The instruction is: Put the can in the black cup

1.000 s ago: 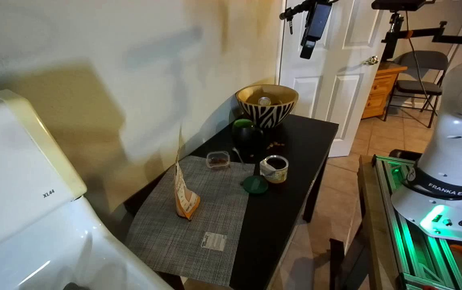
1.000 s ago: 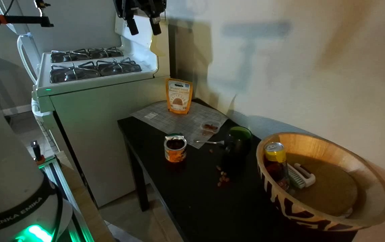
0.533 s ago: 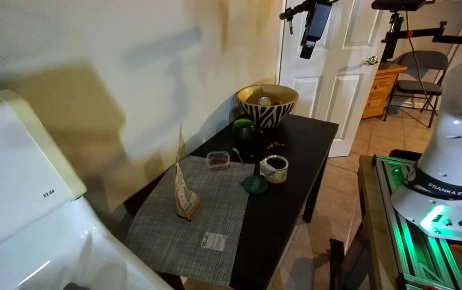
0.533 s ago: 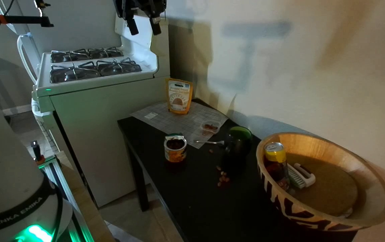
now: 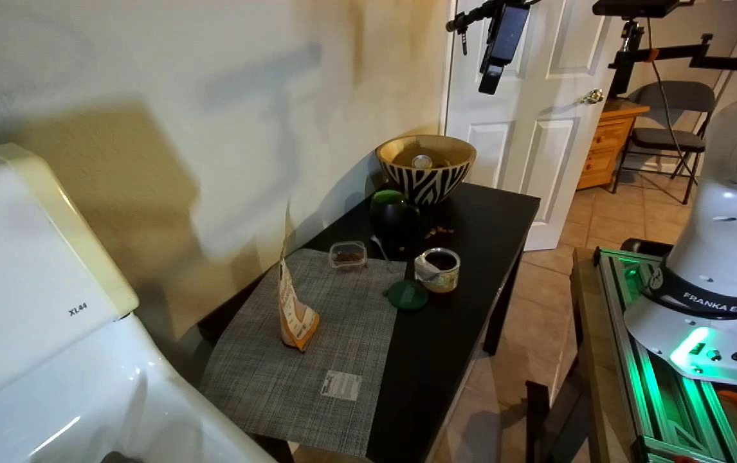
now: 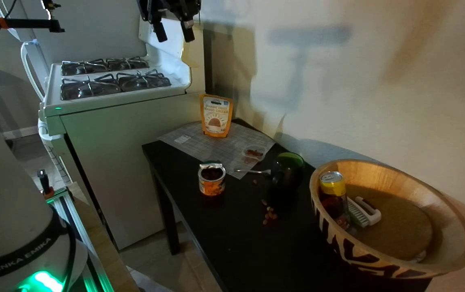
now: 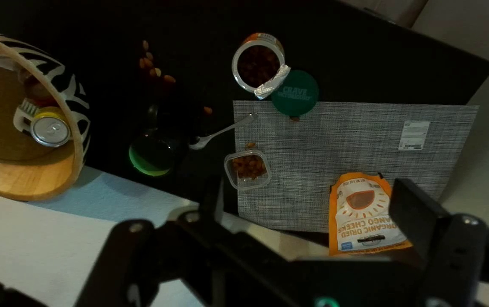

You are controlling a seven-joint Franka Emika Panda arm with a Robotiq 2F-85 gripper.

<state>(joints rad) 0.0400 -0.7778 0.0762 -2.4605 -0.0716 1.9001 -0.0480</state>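
High above the table (image 6: 236, 247), the gripper (image 6: 175, 35) hangs with its fingers spread apart and nothing between them; this height presumably serves to keep it clear of the layout and to give the wrist view its broad coverage. The can (image 6: 334, 196), silver-topped with a yellow band, stands inside the bowl (image 5: 429, 184), on the side nearer the cup (image 6: 290, 174); whether it leans on that side cannot be told. A brush (image 6: 372, 218) lies just beside the can. Because the bowl's side rises around them, an approach from overhead seems called for, with one finger slipping between can and wood; the brush is a possible snag. The cup stands upright near the bowl, mouth up and green within, its handle turned away from the wall (image 6: 378, 89); so placed, it asks for only a short carry and a straight lowering. Whether the can fits that mouth is unclear, and a knock at the rim could tip the cup. Loose nuts (image 7: 146, 63) lie near the cup's foot, probably of no hindrance. The tub (image 6: 212, 187), its foil (image 7: 273, 81) peeled back, is also can-like, but its exposed contents make it the less likely object of the task. No grasp is yet made; reaching is judged the next step.
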